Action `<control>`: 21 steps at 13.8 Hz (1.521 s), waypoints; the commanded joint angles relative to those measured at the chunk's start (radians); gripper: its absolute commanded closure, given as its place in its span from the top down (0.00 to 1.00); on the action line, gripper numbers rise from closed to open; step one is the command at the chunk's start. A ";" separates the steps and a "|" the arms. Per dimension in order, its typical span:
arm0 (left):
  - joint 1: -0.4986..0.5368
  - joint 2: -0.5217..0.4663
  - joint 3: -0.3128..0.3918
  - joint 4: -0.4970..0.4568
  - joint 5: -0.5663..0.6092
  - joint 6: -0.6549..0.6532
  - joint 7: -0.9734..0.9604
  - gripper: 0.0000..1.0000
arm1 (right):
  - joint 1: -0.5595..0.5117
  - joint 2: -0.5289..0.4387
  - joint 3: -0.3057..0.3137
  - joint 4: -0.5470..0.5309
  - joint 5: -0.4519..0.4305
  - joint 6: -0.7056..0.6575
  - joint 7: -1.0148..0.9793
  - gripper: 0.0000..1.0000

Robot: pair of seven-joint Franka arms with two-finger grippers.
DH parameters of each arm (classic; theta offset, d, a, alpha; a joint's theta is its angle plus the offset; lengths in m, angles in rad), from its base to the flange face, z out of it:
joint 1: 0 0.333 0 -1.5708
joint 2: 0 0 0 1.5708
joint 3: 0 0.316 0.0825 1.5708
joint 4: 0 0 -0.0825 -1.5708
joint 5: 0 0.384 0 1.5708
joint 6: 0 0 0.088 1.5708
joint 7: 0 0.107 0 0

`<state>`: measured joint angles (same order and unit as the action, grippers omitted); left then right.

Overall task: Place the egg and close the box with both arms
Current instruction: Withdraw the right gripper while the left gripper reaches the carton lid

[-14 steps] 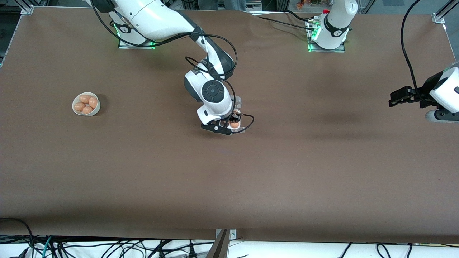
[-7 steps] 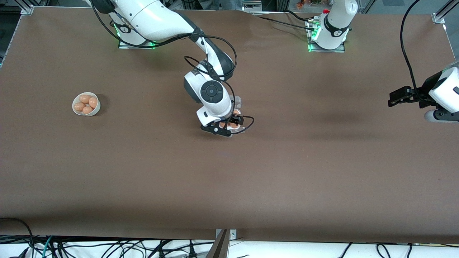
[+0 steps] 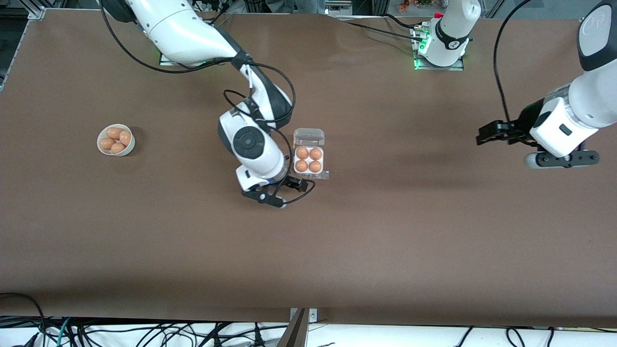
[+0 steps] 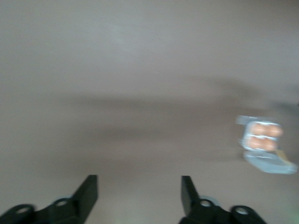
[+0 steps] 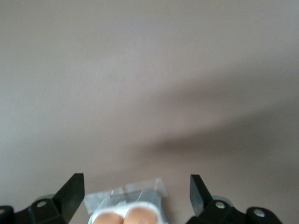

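Right claw [image 3: 289,185] hangs low over the bare table just in front of the box [image 3: 309,154] on the camera's side, fingers spread wide apart and holding nothing. You can see that spread clearly in its wrist view [image 5: 136,189], with the box edge [image 5: 126,200] and two eggs peeking between the tips.

Next up is the box itself, sitting about mid-table. All four cells are filled with orange-brown eggs, so the egg [image 3: 315,166] is in its cell at the corner nearest the camera. Its clear lid is flipped open and lies flat on the side toward the robot bases.

About level with the box but well apart, toward the right arm's end of the table, sits a small white bowl [image 3: 102,148] with four more eggs in it.

Left claw [image 3: 487,134] hovers over bare table toward the left arm's end, well away from the box, fingers also apart and empty [image 4: 139,196]. From its wrist view the box [image 4: 264,144] shows small and blurry.
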<state>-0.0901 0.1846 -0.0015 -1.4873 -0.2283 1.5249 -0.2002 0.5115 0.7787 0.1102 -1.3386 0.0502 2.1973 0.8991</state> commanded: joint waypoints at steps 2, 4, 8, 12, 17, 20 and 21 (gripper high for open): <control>-0.029 0.035 0.006 0.016 -0.183 -0.072 -0.068 0.21 | -0.028 -0.061 -0.045 -0.005 0.000 -0.102 -0.046 1.00; -0.091 0.053 0.006 0.015 -0.189 -0.081 -0.111 0.07 | -0.045 -0.088 -0.078 -0.005 0.004 -0.180 -0.110 1.00; -0.213 0.137 0.006 0.019 -0.279 -0.080 -0.200 0.00 | -0.102 -0.137 -0.099 -0.013 0.000 -0.258 -0.198 1.00; -0.322 0.229 0.006 0.019 -0.341 -0.080 -0.261 0.00 | -0.198 -0.326 -0.098 -0.189 -0.018 -0.269 -0.530 1.00; -0.421 0.344 0.006 0.021 -0.413 -0.071 -0.317 0.00 | -0.372 -0.595 -0.098 -0.405 -0.035 -0.278 -0.698 1.00; -0.477 0.427 0.008 0.080 -0.450 -0.065 -0.332 0.00 | -0.380 -0.703 -0.106 -0.422 -0.175 -0.375 -0.749 1.00; -0.493 0.444 0.008 0.082 -0.448 -0.062 -0.335 0.00 | -0.393 -0.746 -0.106 -0.424 -0.179 -0.395 -0.749 1.00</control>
<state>-0.5535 0.5750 -0.0076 -1.4666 -0.6546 1.4748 -0.5089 0.1274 0.1355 -0.0057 -1.7062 -0.0871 1.8300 0.1669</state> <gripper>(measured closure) 0.991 0.000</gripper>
